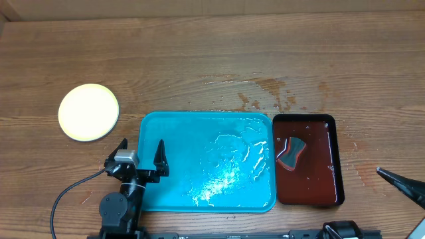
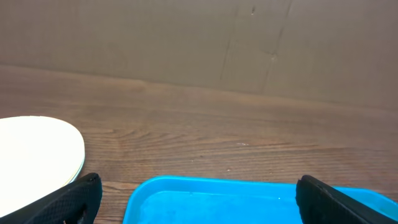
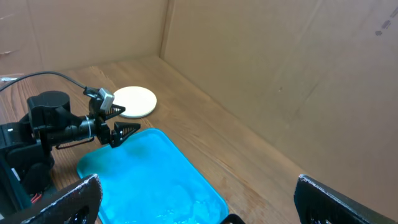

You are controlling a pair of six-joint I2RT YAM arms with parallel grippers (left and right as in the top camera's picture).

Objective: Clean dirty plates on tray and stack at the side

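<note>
On the wooden table [image 1: 199,53], the turquoise tray [image 1: 199,114] carries no plate, only a wet sheen, and the dirty plates [image 1: 88,113] sit as a pale pile at the tray's ten o'clock, well apart from it. The stacking therefore looks finished, and what remains is a clean retreat. The left gripper [image 1: 142,142] stands with its jaws apart at the tray's eight o'clock, one finger over the rim and one outside it. It would do best to rise straight up before swinging away, so it neither hooks the rim nor nudges the pile. The right gripper [image 3: 198,182], at the table's four o'clock, is also spread wide and holds nothing. By count there is one turquoise tray, one dark red-brown tray [image 1: 319,186] at its three o'clock, one pile of plates whose number I cannot tell, and one sponge [image 1: 291,153].
</note>
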